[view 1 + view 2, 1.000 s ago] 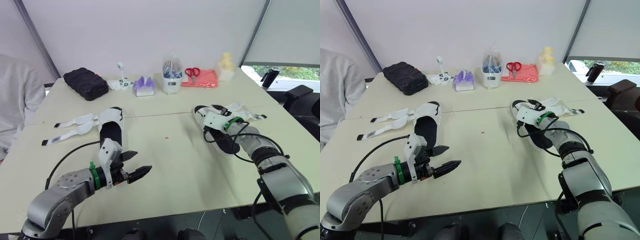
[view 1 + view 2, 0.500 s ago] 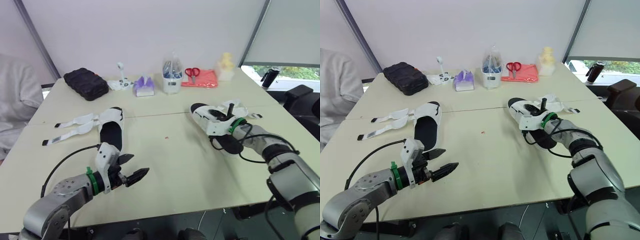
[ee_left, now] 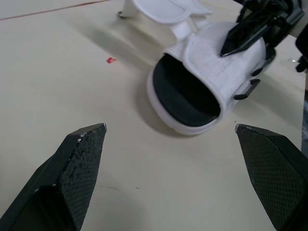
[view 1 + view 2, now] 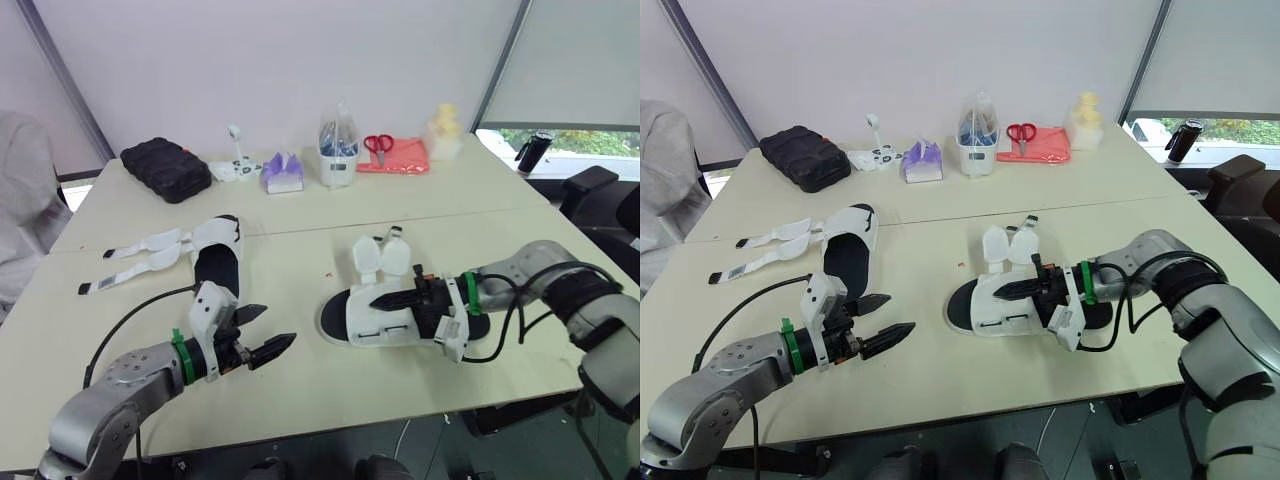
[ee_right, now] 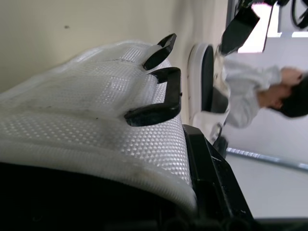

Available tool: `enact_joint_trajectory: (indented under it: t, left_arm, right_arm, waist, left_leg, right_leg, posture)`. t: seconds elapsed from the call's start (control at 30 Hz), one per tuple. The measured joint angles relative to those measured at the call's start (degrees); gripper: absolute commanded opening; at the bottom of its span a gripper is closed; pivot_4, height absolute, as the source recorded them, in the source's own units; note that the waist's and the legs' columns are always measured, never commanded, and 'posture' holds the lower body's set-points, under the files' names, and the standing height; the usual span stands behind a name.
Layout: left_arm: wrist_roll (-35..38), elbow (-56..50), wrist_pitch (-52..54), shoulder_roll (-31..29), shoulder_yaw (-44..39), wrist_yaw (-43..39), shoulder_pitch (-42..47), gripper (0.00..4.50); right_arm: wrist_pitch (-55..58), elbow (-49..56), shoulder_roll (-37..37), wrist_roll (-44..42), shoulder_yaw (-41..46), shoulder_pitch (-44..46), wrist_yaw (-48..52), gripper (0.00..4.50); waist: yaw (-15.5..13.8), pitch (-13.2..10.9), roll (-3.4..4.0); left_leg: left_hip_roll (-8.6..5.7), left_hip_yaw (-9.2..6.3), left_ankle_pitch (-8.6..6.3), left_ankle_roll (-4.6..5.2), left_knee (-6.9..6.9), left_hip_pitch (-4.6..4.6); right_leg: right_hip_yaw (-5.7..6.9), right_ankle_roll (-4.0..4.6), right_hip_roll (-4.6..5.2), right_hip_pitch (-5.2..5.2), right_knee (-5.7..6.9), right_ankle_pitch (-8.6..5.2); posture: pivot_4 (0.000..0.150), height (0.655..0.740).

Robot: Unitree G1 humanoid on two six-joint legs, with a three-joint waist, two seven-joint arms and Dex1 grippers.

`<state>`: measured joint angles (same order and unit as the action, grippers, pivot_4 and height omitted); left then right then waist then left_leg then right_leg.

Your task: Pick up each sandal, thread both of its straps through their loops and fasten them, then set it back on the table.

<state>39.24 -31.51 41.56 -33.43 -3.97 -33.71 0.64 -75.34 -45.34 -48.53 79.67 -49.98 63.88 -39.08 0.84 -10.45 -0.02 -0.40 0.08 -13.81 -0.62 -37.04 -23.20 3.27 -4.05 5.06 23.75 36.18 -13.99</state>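
One white sandal with a black footbed (image 4: pixel 218 262) lies on the table's left half, its two straps (image 4: pixel 140 256) spread flat to the left. The other sandal (image 4: pixel 362 316) is near the table's middle, toe to the left, its two strap flaps (image 4: pixel 380 258) turned up and loose. My right gripper (image 4: pixel 380 302) is shut on that sandal's white upper; the right wrist view shows the mesh and two black loops (image 5: pixel 159 96). My left gripper (image 4: pixel 277 325) hovers open just left of it, holding nothing. In the left wrist view the sandal (image 3: pixel 207 82) lies ahead between the fingers (image 3: pixel 79 159).
Along the far edge stand a black case (image 4: pixel 165 168), a purple tissue pack (image 4: pixel 283 172), a clear container (image 4: pixel 338 155), scissors (image 4: pixel 378 145) on a red cloth (image 4: pixel 400 160) and a yellow bottle (image 4: pixel 443 130). A person in grey (image 4: pixel 20 200) sits at the left.
My right gripper has brought its sandal from the far right to the table's middle and turned its toe leftward. The left gripper has stayed open in about the same place.
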Motion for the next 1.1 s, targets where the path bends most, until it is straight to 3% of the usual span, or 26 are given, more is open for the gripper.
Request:
enact_joint_trajectory:
  t: [0.3, 0.33, 0.47, 0.6, 0.9, 1.0, 1.1]
  left_arm:
    - [-0.01, -0.75, 0.00, 0.27, 0.02, 0.37, -1.21, 4.50]
    - [-0.01, -0.82, 0.00, 0.27, 0.02, 0.39, -1.28, 4.50]
    - [-0.05, -0.77, 0.00, 0.26, 0.04, 0.17, -0.87, 4.50]
    - [-0.90, 0.41, -0.43, 0.14, 0.98, -1.10, 0.65, 4.50]
    - [-10.18, 15.51, -8.80, -0.25, 9.00, -9.68, 12.37, 4.50]
    - [-13.28, 20.27, -12.13, 0.18, 12.85, -13.84, 17.02, 3.64]
    - [-16.36, 25.27, -15.55, 1.25, 16.07, -17.56, 21.63, 2.15]
  right_arm:
    - [3.06, -3.64, 5.66, 5.58, -6.17, 3.25, -11.13, 0.06]
    - [2.57, -4.63, 6.33, 5.44, -6.50, 3.53, -11.18, 0.72]
    - [0.16, -6.83, 7.57, 4.27, -7.13, 3.67, -10.24, 2.41]
    - [-0.39, -7.23, 7.33, 2.94, -7.00, 3.68, -9.83, 4.37]
    - [-0.48, -8.28, -2.86, -7.62, 0.47, 1.79, 1.22, 4.44]
    - [-1.45, -7.07, -6.27, -13.19, 3.77, -2.31, 7.06, 4.50]
    - [-1.08, -6.33, -10.13, -19.61, 7.45, -7.18, 14.20, 4.50]
  waist:
    - [-0.05, 0.01, -0.02]
    - [-0.02, 0.01, -0.02]
    - [-0.09, 0.01, -0.02]
    - [-0.10, 0.02, -0.03]
    - [-0.09, 0.04, -0.06]
    - [-0.04, 0.04, -0.06]
    - [-0.24, 0.04, -0.06]
  left_leg:
    - [0.00, 0.00, 0.03, -0.06, 0.01, 0.01]
    - [0.00, 0.00, 0.01, -0.02, 0.02, 0.02]
    - [0.00, -0.01, -0.02, 0.04, 0.01, 0.02]
    - [-0.01, -0.01, -0.05, 0.10, -0.01, 0.04]
    - [-0.09, -0.06, -0.11, 0.20, -0.01, 0.10]
    - [-0.06, -0.04, -0.11, 0.21, 0.01, 0.11]
    - [-0.05, -0.01, -0.12, 0.22, -0.01, 0.12]
  right_leg:
    - [0.00, 0.01, 0.00, 0.00, 0.00, 0.01]
    - [0.00, 0.01, -0.01, -0.01, 0.00, 0.01]
    - [0.00, 0.00, -0.01, -0.02, 0.02, 0.01]
    - [-0.01, 0.00, -0.01, -0.06, 0.02, 0.01]
    - [-0.05, -0.02, -0.04, -0.22, -0.08, 0.02]
    - [-0.04, -0.03, -0.07, -0.21, -0.04, 0.02]
    - [-0.04, -0.03, -0.06, -0.23, -0.04, 0.03]
  posture:
    - [0.150, 0.7400]
    - [0.150, 0.7400]
    - [0.150, 0.7400]
    - [0.150, 0.7400]
    - [0.150, 0.7400]
    - [0.150, 0.7400]
    - [0.150, 0.7400]
